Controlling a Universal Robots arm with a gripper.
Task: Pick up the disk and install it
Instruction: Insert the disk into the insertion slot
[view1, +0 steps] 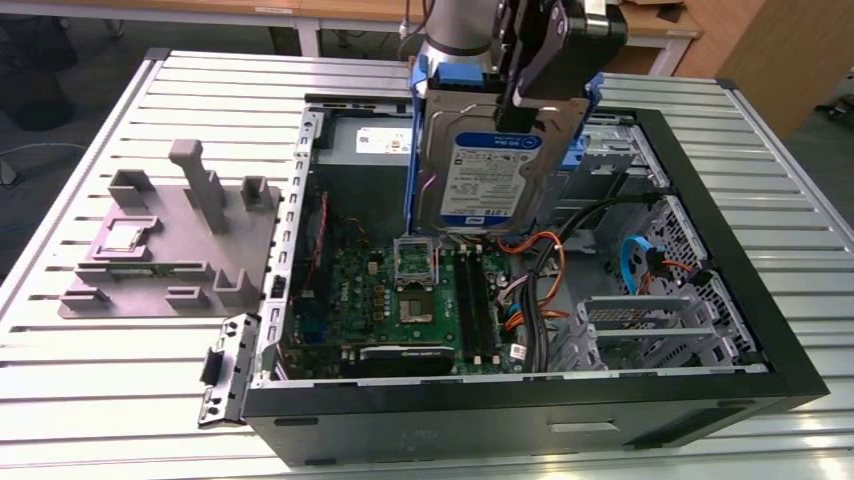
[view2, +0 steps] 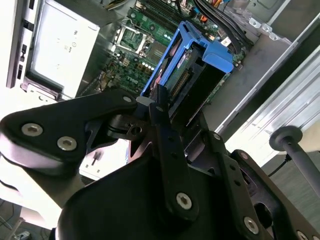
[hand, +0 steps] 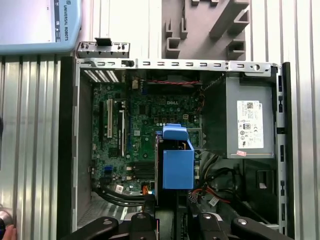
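The black two-finger gripper (view1: 531, 100) is clamping the upper end of the disk (view1: 474, 170), a flat silver hard drive with a blue-and-white label in a blue plastic carrier frame. The jaws are closed on its two broad faces; in the second wrist view a finger (view2: 159, 100) is pressing flat on one face.

The disk is hanging on edge below the gripper, long side roughly vertical and lower end free. It is hovering in the air above the open black desktop computer case (view1: 767, 330), touching nothing else. Gripping it at one end is probably leaving the rest of the carrier free of the fingers.

In the first wrist view the disk (hand: 177, 160) is showing end-on, just ahead of the gripper (hand: 172, 220). It is sitting over the green motherboard (hand: 135, 130), near the board's edge by the cables. The grey metal power supply box with a white sticker (hand: 250, 125) is lying well off to one side.

The case is lying flat on the slatted aluminium table (view1: 80, 400) with its side panel off, likely so the arm is getting access from above. The silver perforated drive cage (view1: 641, 320) is sitting toward the exterior view's right, apart from the disk. A grey plastic fixture block (view1: 174, 230) is resting on the table at the exterior view's left, well apart.

Judgement: pick-up looking done, install not yet.
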